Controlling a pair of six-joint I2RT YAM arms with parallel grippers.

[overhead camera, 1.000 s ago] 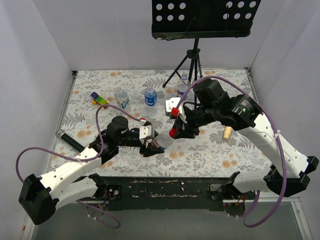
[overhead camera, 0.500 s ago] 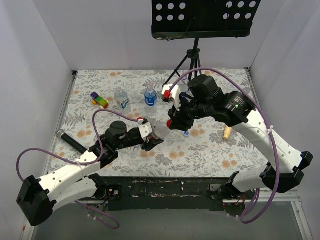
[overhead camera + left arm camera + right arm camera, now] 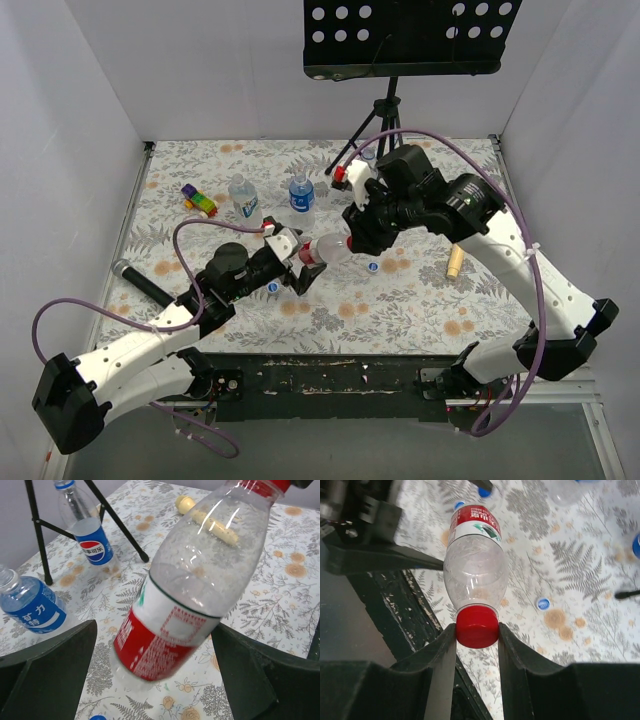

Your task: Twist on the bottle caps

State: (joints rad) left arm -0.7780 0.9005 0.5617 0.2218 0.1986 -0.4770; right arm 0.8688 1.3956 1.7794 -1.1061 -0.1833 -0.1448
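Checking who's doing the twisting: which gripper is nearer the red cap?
Right. The right gripper is shut on the red cap; the left gripper stands open around the labelled lower end of the bottle, away from the cap.

bottle (image 3: 328, 249) above the table (image 3: 420, 310), midway; toy block (image 3: 199, 200) behind it at left, stick (image 3: 454, 262) at right.

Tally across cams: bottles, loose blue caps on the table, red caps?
bottles: 4 (red-label bottle, Pepsi bottle, blue-label bottle, far-left bottle)
loose blue caps: 3
red cap: 1, on the red-label bottle
total: 8
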